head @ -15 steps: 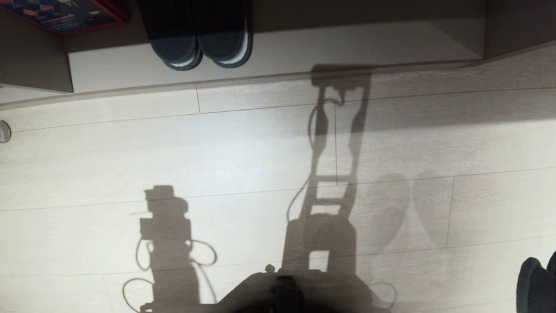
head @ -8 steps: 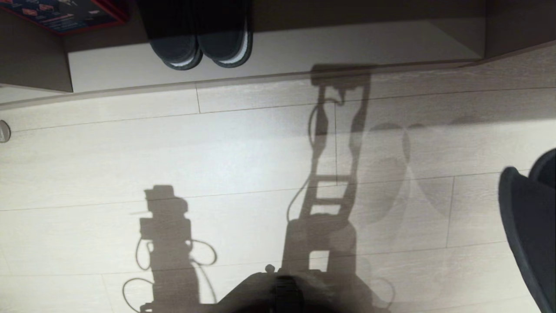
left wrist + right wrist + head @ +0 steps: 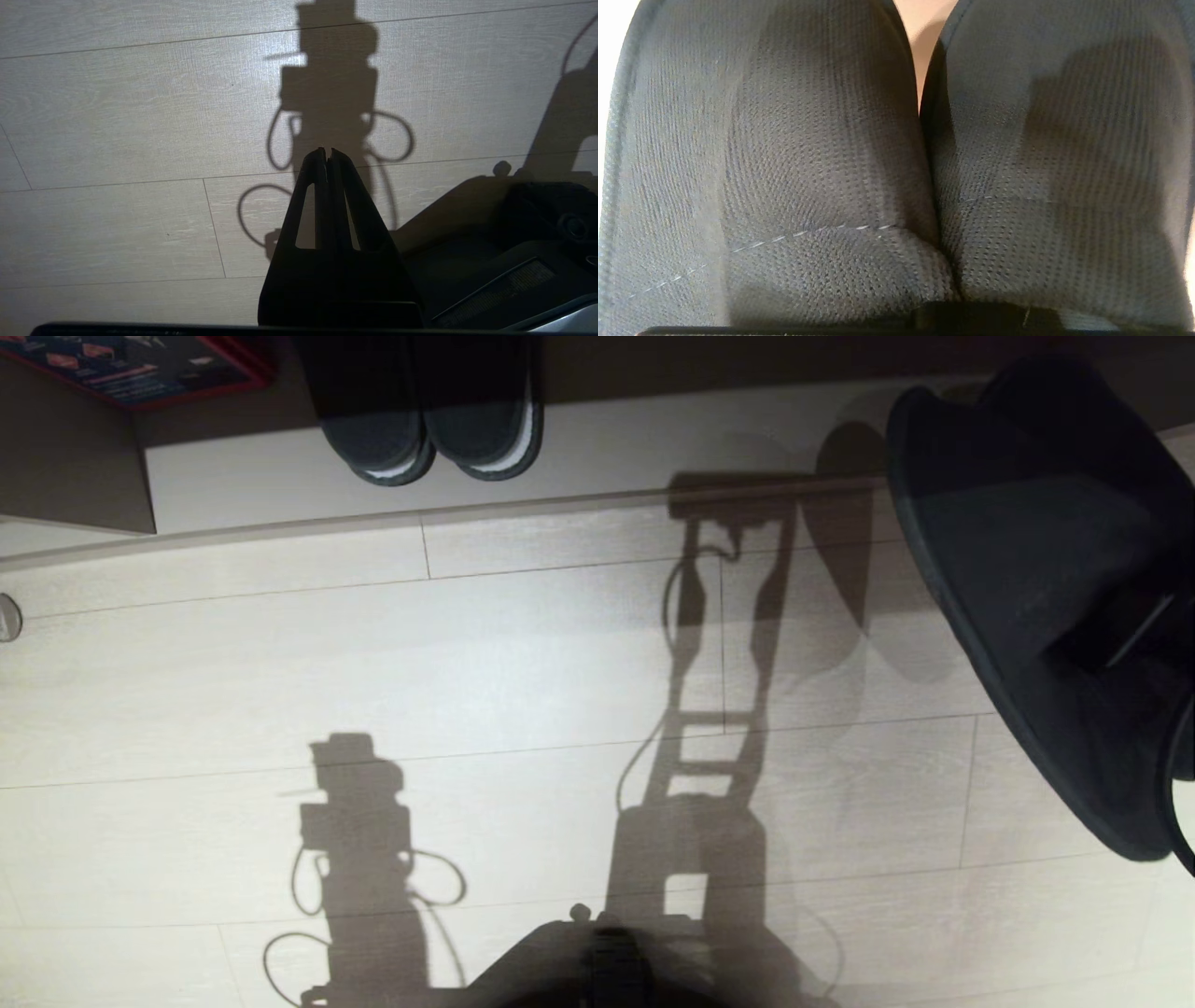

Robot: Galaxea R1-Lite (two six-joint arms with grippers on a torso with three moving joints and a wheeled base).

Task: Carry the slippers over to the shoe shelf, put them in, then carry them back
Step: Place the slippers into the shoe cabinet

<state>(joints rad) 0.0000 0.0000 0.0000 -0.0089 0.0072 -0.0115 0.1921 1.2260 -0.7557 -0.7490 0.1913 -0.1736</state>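
Leftmost, we find a red-edged printed box (image 3: 140, 364) in the far corner, above an upright divider panel (image 3: 75, 467) of the shoe shelf (image 3: 653, 443). Next, on the shelf's pale base board, we see a darker pair with white sole edges (image 3: 434, 425), toes pointing toward the pale plank floor (image 3: 467, 663). Over that floor we place the left gripper (image 3: 328, 156), idle, its two fingers pressed together with nothing between them. Beside it lies part of the robot's base (image 3: 514, 242). Rightmost, we note the slippers (image 3: 1036, 597), raised above the floor near the shelf's front edge, toes directed toward the shelf. In the right wrist view the two grey-blue cloth uppers (image 3: 784, 177) sit touching side by side. We read the right gripper as clamped on the slippers, though its fingers are hidden behind the pair.
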